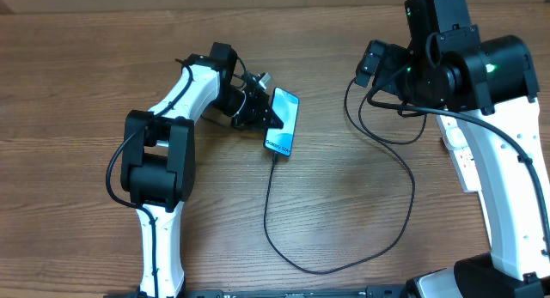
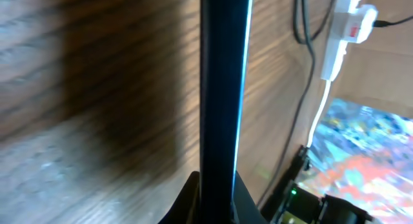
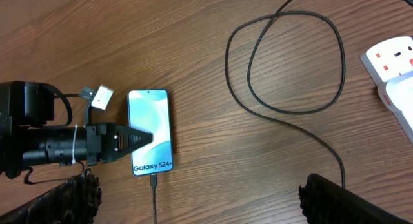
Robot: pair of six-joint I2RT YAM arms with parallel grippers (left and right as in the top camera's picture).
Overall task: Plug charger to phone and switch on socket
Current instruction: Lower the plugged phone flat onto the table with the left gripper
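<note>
- Phone (image 3: 150, 121) is held just above the middle of the wooden worktop (image 3: 213, 30), light blue screen up, with the "Galaxy S24+" lettering at the end nearest the right wrist camera.
- Left gripper (image 3: 132, 139) reaches in from the phone's long side, and its jaws are clamped on that edge. One dark pointed finger lies across the screen. The left wrist view shows the phone edge-on, a dark bar running straight up between the two fingers.
- Charger (image 3: 293, 62), the thin black cable, has its connector (image 3: 153, 181) right at the phone's lettered end. It is in line with the body and touching it, and it looks seated in the port.
- From there the cable runs away from the phone, sweeps round in a wide curve across the worktop and rises into a loose loop between the phone and the socket.
- Socket (image 3: 390, 59), the white power strip, sits well apart from the phone on the right side of the worktop, half hidden under the right arm in the overhead view.
- One red switch (image 2: 353, 31) shows on it from the left wrist camera; on or off, I cannot tell.
- Right gripper (image 3: 198, 185) hangs above the worktop between phone and socket, jaws spread wide and gripping nothing.
</note>
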